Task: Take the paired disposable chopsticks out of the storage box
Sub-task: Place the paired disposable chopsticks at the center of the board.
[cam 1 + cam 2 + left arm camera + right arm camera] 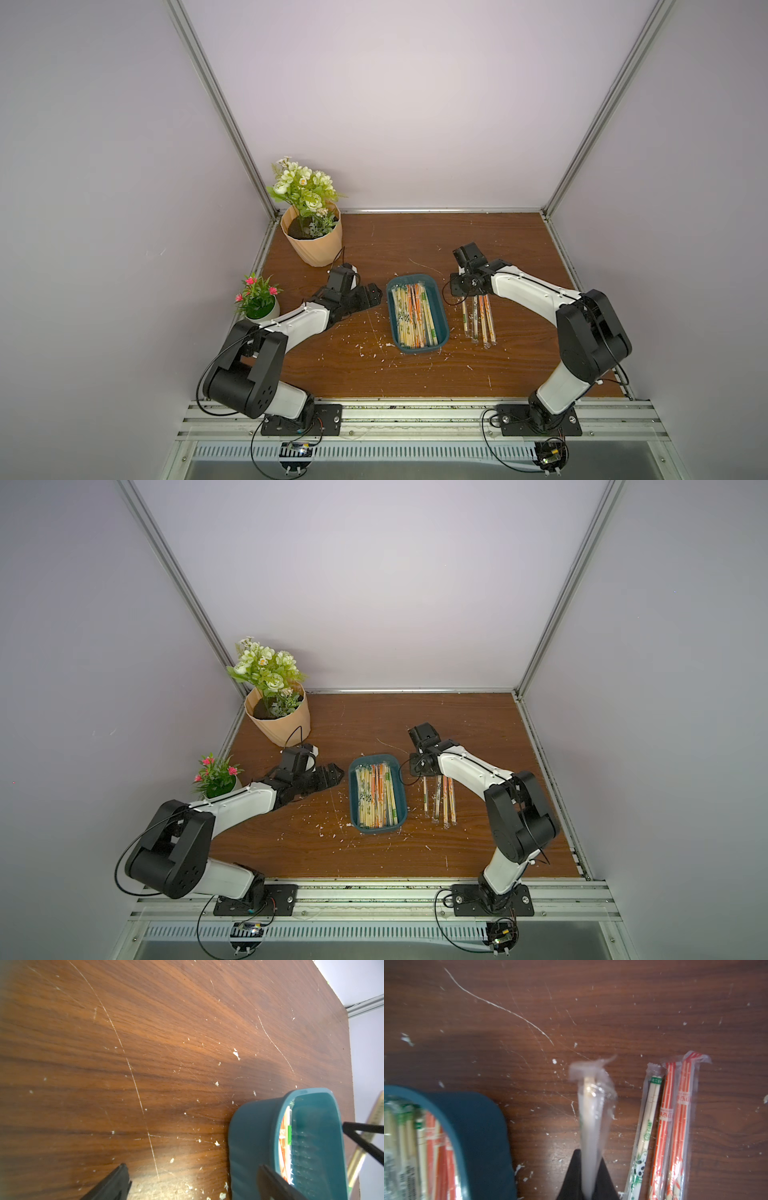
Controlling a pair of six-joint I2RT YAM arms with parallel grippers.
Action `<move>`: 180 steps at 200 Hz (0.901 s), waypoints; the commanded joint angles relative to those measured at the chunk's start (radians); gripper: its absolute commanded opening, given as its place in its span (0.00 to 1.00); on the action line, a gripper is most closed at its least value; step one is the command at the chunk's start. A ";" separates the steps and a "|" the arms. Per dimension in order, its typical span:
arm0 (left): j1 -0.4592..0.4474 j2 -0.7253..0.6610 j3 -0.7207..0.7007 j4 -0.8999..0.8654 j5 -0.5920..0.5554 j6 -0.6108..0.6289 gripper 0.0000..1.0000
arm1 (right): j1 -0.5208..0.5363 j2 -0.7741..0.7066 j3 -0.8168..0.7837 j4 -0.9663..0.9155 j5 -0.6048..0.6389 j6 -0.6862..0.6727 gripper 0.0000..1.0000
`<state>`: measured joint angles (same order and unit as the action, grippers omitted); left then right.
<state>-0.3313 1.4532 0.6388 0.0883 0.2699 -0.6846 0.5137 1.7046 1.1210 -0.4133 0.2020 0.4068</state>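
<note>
My right gripper (pixel 588 1157) is clenched on one sleeved pair (pixel 591 1105), blurred at its tip; the arm (pixel 528 289) reaches low over the table (pixel 415 374), right of the storage box (pixel 390 316). Three more pairs (pixel 670 1126) lie just beside it. The paired disposable chopsticks (pixel 415 318) lie lengthwise inside the box. My left gripper (pixel 193 1166) gapes wide beside the box, fingers (pixel 112 1184) partly cropped.

Both top views are taken from high over the front rail, tilted down across the whole table (pixel 415 241) to the back wall. Framing is nearly identical, offset slightly sideways. Left wrist view is held low and close, skimming the tabletop, storage box (pixel 249 1136) partly in frame. Right wrist view is pointed almost straight down at close range. Box corner and paired disposable chopsticks (pixel 662 1126) beside it are shared with both top views.
</note>
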 commanded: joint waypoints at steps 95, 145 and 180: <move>0.009 -0.004 0.021 -0.013 0.012 0.008 0.98 | -0.053 0.036 -0.028 0.031 0.049 -0.003 0.28; 0.009 -0.004 0.016 -0.010 0.012 0.008 0.98 | -0.055 -0.037 -0.013 0.008 0.022 0.004 0.31; 0.009 -0.005 0.010 -0.011 0.002 0.008 0.98 | -0.051 -0.117 -0.008 0.010 -0.093 0.026 0.32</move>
<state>-0.3313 1.4532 0.6388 0.0864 0.2726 -0.6846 0.4622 1.6714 1.0824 -0.3923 0.1967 0.4118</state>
